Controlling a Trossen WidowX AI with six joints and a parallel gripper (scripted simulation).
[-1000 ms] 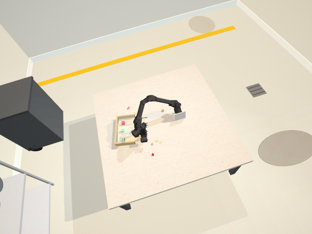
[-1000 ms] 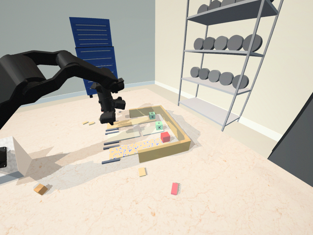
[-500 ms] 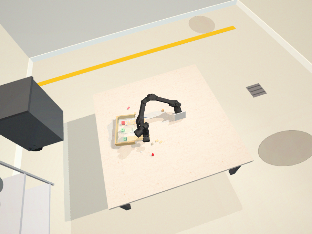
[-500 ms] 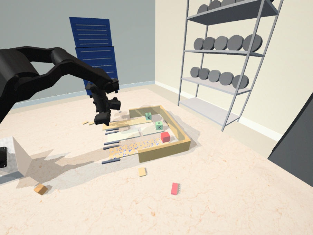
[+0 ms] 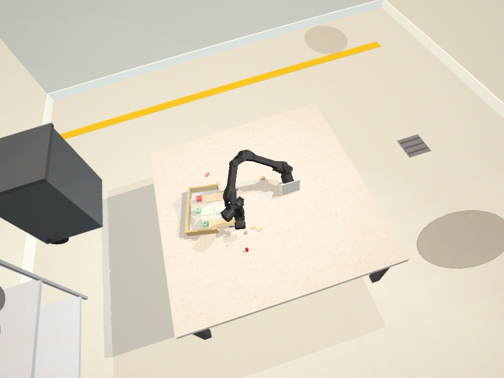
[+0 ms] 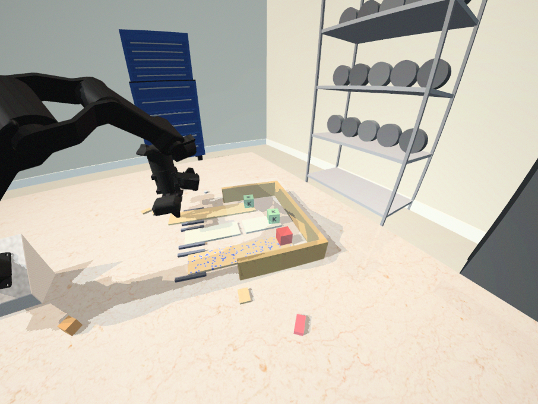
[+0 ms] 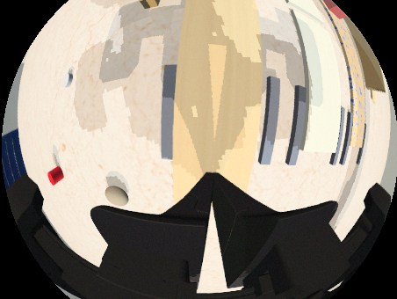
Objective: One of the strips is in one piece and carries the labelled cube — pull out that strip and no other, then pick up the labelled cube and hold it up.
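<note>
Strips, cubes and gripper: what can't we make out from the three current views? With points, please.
- Plain tan strip (image 6: 217,211) (image 7: 215,26): top view, its outer end is under the gripper (image 5: 240,227) (image 6: 176,214) (image 7: 212,178).
- Fingertip contact with that strip: exterior view, too small and dark to tell.
- Letters on the green cubes (image 5: 198,210) (image 5: 205,224) (image 6: 273,215) (image 6: 248,201): top view, too small; wrist view, both out of frame.
- Red cube (image 5: 198,198) (image 6: 284,235) (image 7: 335,8): wrist view, cut off by the image edge.
</note>
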